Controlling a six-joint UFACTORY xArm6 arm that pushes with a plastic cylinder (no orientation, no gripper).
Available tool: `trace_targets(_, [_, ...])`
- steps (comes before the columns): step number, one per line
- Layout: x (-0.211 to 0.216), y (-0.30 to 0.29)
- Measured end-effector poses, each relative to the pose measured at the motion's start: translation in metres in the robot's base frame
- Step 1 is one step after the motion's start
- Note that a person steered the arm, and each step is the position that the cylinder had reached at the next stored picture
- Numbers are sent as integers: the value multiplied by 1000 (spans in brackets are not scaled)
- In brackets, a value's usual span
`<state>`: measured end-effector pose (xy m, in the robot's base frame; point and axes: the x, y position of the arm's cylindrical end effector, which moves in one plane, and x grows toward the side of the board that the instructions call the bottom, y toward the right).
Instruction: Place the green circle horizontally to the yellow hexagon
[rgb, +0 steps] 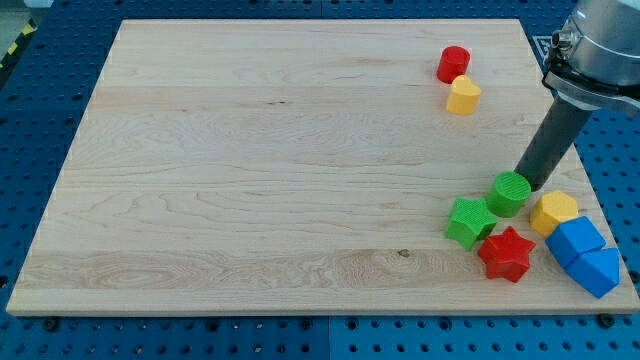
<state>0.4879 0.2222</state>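
Open board at the view's left; green star (469, 221), red star (505, 254) below green circle (509, 193).

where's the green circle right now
The green circle sits toward the view's lower right of the board, just left of the yellow hexagon and up-right of the green star, with my tip touching its right edge.

Red cylinder (453, 64) touching yellow heart (462, 96).
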Motion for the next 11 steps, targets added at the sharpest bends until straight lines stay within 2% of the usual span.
trace_targets(1, [-4, -6])
trace_targets(4, [-7, -73])
trace_targets(6, [-19, -67])
trace_targets(11, [-13, -59])
